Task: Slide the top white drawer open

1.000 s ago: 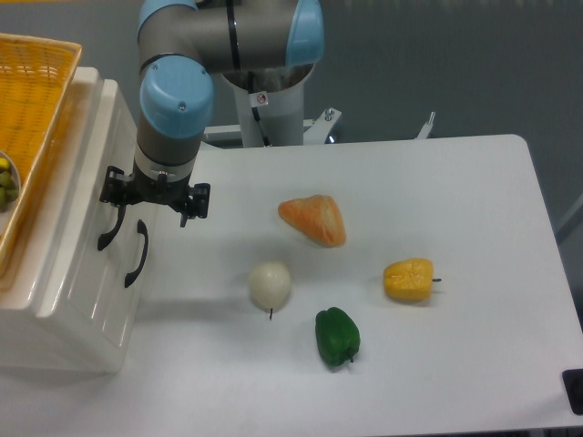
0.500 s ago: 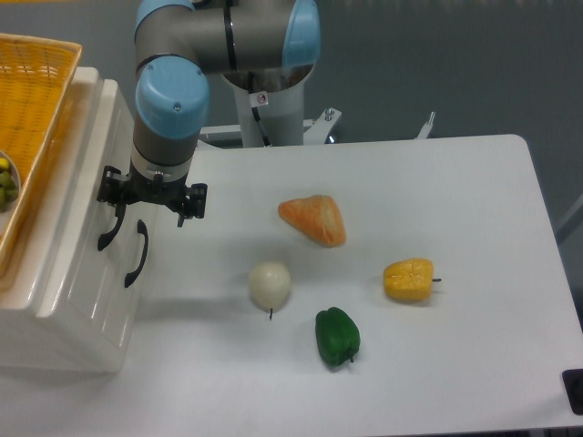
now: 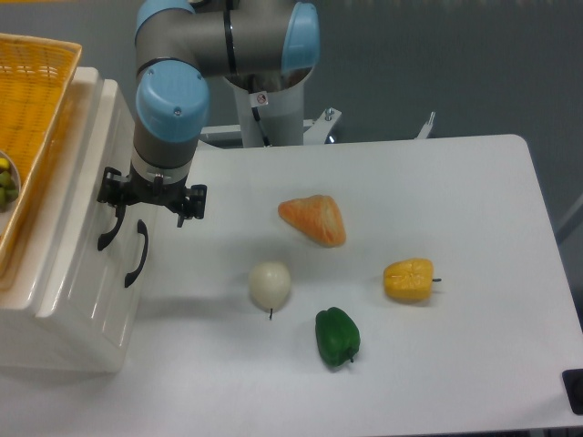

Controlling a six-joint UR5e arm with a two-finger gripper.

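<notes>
The grey and blue arm is seen reaching down from the top of the frame, its gripper [image 3: 150, 202] held against the front of a white cabinet [image 3: 64, 300] at the left table edge. The top white drawer [image 3: 80, 196] is seen shut, its black handle [image 3: 109, 228] just below the black fingers; these are open, not clamped on it. A yellow basket [image 3: 32, 118] sits on the cabinet. On the white table [image 3: 455, 182] lie an orange wedge [image 3: 314, 219], a white onion [image 3: 271, 284], a green pepper [image 3: 337, 336] and a yellow pepper [image 3: 409, 279]. Since half a second ago, almost nothing has moved.
</notes>
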